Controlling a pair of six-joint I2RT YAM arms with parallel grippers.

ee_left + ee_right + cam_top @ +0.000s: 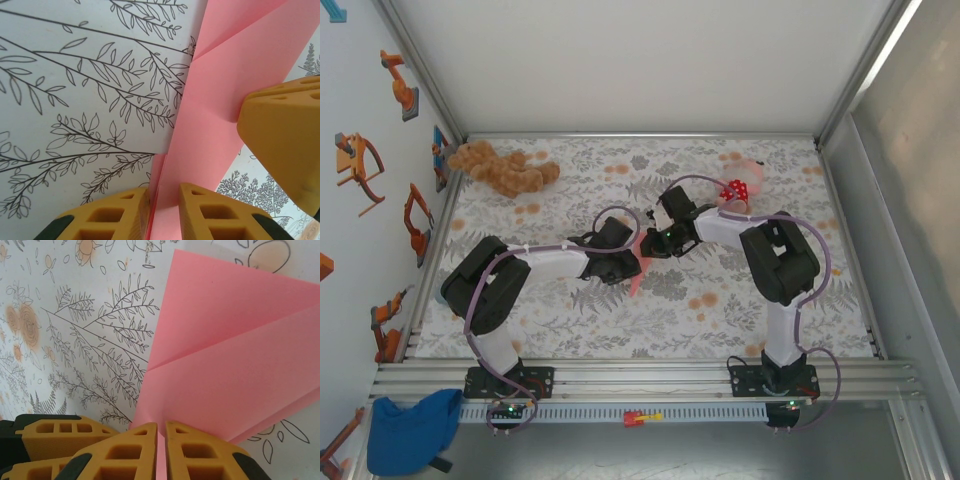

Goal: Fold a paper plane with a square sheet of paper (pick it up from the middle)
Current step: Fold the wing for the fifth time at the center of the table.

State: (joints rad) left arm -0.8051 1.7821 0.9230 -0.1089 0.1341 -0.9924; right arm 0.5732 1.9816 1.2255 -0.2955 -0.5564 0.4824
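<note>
Paper plane [235, 340]: thin smooth matt salmon-pink paper, crisply creased. Table [75, 315]: matt floral-printed covering. Right tool [161, 429]: fingers of matt yellow moulded plastic. Rails [640, 372]: bare metal.

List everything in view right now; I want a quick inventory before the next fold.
paper: one, salmon pink, folded, mid-table, between both grippers
teddy: one, brown, far left of the table
plush: one, pink with a red white-dotted patch, far right
cloth: one, blue, near left, off the table
small item: one, red and yellow, near rail, too small to identify
stickers: several, orange, left wall
table: one, floral cover
left gripper: one, yellow fingers, closing on paper
right gripper: one, yellow fingers, nearly shut on paper
</note>
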